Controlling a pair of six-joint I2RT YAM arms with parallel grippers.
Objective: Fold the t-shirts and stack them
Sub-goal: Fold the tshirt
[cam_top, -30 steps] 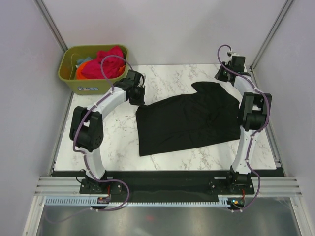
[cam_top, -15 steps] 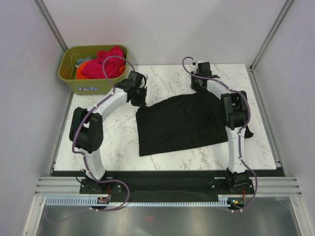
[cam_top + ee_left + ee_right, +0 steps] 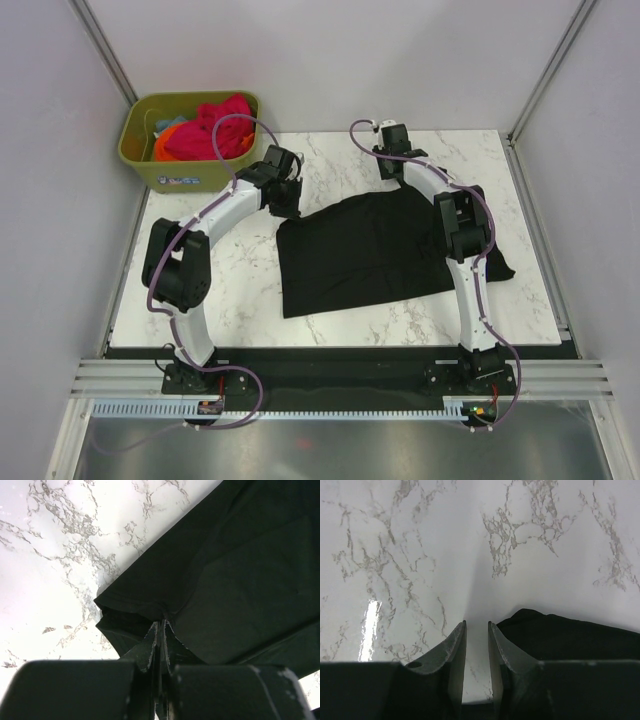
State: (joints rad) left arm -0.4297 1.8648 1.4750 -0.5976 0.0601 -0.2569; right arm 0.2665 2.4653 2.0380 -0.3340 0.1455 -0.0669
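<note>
**Task status.** One black t-shirt [image 3: 370, 250] lies on the bench [image 3: 230, 290], at the centre and running toward the 3 o'clock side. It is spread mostly flat. The part nearest 3 o'clock appears doubled over, so folding looks begun but not finished. No folded stack is visible anywhere on the bench. The pink-red t-shirt [image 3: 215, 125] and the orange t-shirt [image 3: 168, 140] sit bunched in the green bin [image 3: 140, 160] at 10 o'clock. By this evidence, most of the task is not yet done.

**Orientation.** The long axis of the black t-shirt runs roughly from 9 to 3 o'clock, with the 3 o'clock end tipped slightly toward the far side. Which end carries the collar cannot be told from these views.

**Jaws.**
- Left gripper [image 3: 161, 625]: jaws clamped on the corner of the black t-shirt nearest 10 o'clock, where the cloth puckers.
- Right gripper [image 3: 476, 630]: jaws slightly apart with nothing between them, over bare bench just beside the 12 o'clock edge of the shirt.
</note>
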